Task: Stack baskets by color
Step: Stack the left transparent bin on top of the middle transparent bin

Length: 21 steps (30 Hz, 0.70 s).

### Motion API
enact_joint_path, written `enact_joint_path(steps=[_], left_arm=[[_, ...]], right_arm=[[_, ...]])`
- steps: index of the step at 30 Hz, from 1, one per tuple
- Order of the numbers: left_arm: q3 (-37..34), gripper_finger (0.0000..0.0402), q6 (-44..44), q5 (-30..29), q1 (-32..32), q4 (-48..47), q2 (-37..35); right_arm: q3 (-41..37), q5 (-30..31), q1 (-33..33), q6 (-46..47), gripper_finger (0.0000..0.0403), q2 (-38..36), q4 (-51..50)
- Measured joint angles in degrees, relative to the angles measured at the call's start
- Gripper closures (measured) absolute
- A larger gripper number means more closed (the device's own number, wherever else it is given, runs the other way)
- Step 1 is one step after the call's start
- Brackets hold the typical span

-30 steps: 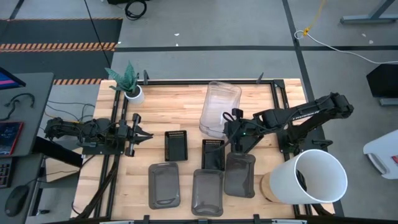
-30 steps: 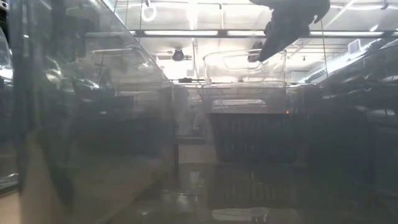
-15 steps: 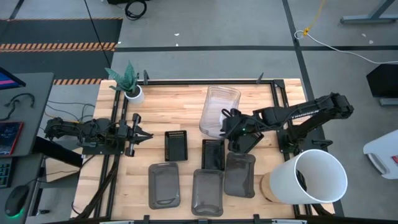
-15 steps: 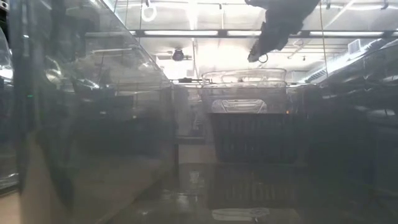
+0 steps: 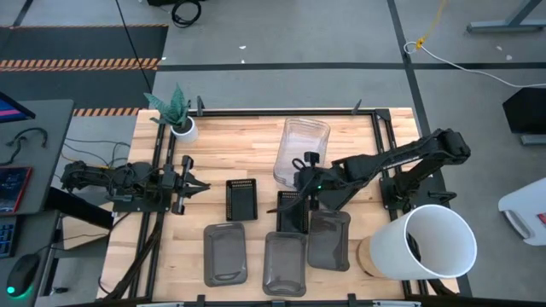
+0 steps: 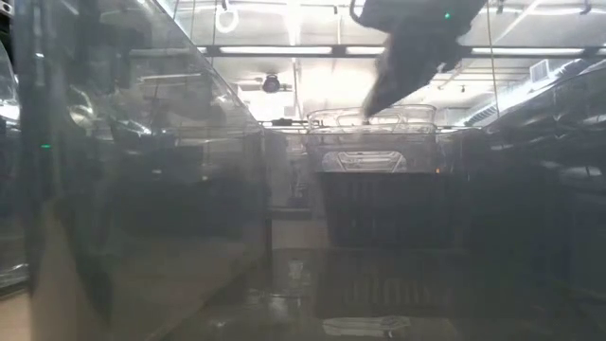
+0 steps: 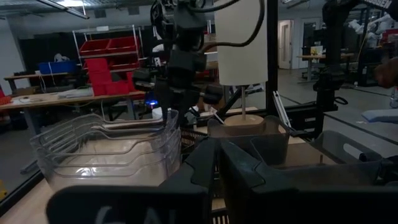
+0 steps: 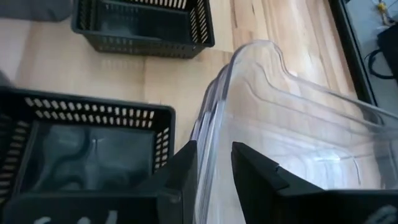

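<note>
A stack of clear baskets [image 5: 303,147] lies at the table's far middle, also seen in the right wrist view [image 8: 292,118] and the left wrist view [image 7: 106,149]. My right gripper [image 5: 300,176] [image 8: 214,150] is open over the stack's near end, one finger on each side of the rim. Two black slotted baskets [image 5: 241,198] [image 5: 293,211] sit side by side at mid-table. Three dark grey baskets [image 5: 225,253] [image 5: 284,262] [image 5: 328,239] lie along the near edge. My left gripper [image 5: 198,182] waits shut at the left. My right gripper comes slanting down from the table's right, and the clear stack's near rim [image 8: 208,134] runs between its fingers. I cannot tell whether either finger touches the rim. The stack rests flat on the table.
A lamp with a big white shade stands at the near right, on a round wooden base [image 5: 367,254]. A white plant pot [image 5: 182,128] stands at the far left corner. Black frame rails [image 5: 158,222] border the table's left and right.
My right gripper has let go of the top clear basket, which was tilted up and has settled level into the stack. The gripper has then moved down and toward the table's left along the stack's near end.
</note>
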Motion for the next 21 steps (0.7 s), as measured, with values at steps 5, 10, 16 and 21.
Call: enact_joint_path(steps=[5,10,16,21], left_arm=[[0.0,0.0367,0.0,0.0,0.0,0.0,0.0],[0.0,0.0366,0.0,0.0,0.0,0.1,0.0],[0.0,0.0373,0.0,0.0,0.0,0.1,0.0],[0.0,0.0369,0.0,0.0,0.0,0.1,0.0]], right_arm=[[0.3,5.6,-1.0,-1.4,0.0283,1.9,-0.2],[0.3,9.8,-3.7,-3.8,0.0281,1.8,-1.1],[0.2,11.8,-7.2,-5.1,0.0281,1.0,-1.9],[2.1,11.1,-8.0,-3.4,0.0281,0.2,-4.7]])
